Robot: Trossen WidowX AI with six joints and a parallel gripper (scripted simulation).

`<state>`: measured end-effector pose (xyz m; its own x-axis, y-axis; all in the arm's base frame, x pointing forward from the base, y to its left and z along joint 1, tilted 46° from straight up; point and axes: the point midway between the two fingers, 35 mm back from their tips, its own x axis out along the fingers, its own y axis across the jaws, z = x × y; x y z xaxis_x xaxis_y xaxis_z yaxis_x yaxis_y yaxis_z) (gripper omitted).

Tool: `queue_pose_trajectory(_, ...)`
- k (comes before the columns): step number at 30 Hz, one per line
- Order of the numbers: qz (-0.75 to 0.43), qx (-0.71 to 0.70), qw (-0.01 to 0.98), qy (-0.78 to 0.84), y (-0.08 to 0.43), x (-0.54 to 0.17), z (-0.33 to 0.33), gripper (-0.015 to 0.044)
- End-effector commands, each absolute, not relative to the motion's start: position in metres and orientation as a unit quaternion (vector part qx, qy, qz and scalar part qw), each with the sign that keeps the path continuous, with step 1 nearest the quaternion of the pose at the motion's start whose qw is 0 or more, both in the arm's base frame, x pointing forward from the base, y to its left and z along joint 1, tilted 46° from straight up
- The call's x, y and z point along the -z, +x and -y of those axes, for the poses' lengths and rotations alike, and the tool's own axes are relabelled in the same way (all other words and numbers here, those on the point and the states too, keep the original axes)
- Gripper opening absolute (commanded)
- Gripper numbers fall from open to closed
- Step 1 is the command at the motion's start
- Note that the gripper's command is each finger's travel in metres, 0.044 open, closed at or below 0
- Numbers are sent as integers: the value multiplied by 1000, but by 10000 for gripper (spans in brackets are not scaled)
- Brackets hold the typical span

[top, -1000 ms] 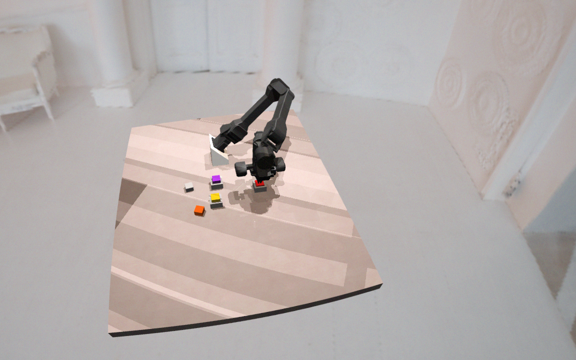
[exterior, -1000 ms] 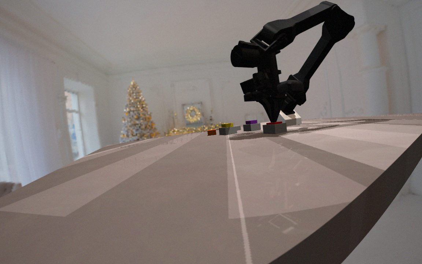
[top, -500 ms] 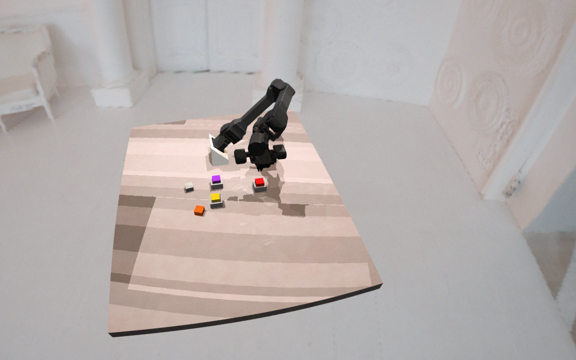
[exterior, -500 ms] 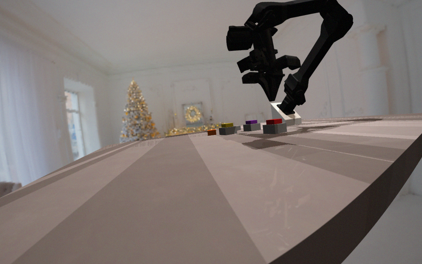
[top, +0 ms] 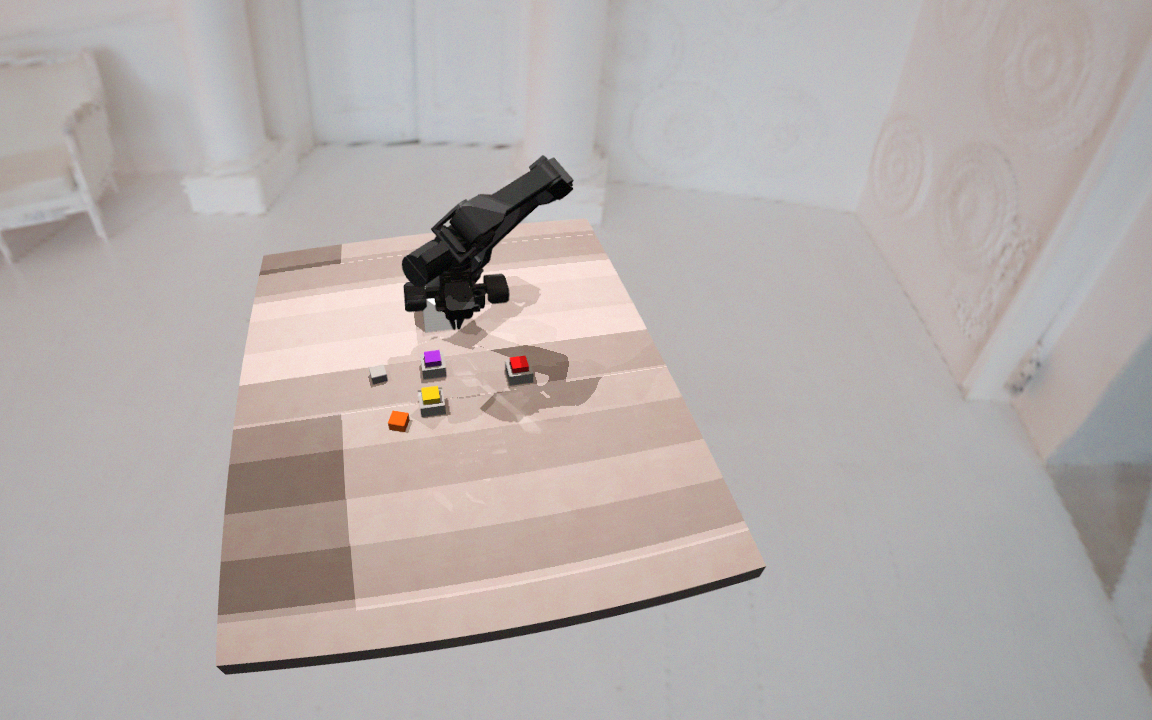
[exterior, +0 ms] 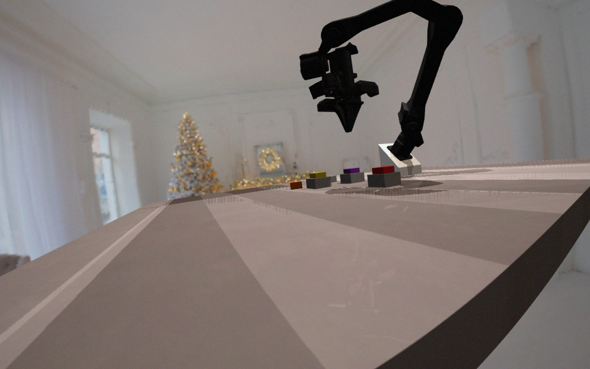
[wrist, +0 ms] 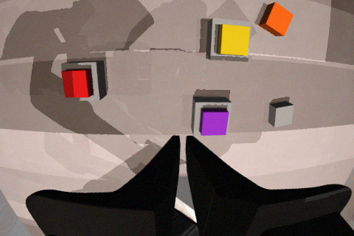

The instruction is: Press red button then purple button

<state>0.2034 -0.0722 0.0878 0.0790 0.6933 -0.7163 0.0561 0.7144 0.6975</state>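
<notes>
With our gripper [wrist: 182, 143] pressed together on nothing, high and seemingly just short of the purple button [wrist: 214, 121], we risk descending off-centre and nudging the grey block [wrist: 282, 114].

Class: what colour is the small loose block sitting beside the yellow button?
Orange; the wrist view shows it best.

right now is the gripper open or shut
Shut, holding nothing. In the wrist view the fingers stand nearly together with only a thin slit between them, and the gripper hangs high above the buttons.
</notes>
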Motion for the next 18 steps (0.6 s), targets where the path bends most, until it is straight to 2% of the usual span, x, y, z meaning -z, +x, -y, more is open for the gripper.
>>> queue_pose_trajectory(1,-636,-245,668,299,174,-54,97,20)
queue_pose_trajectory(6,-635,-248,668,300,169,-46,99,20)
queue_pose_trajectory(12,-634,-249,668,300,173,-6,58,20)
queue_pose_trajectory(18,-634,-249,668,300,173,-3,55,20)
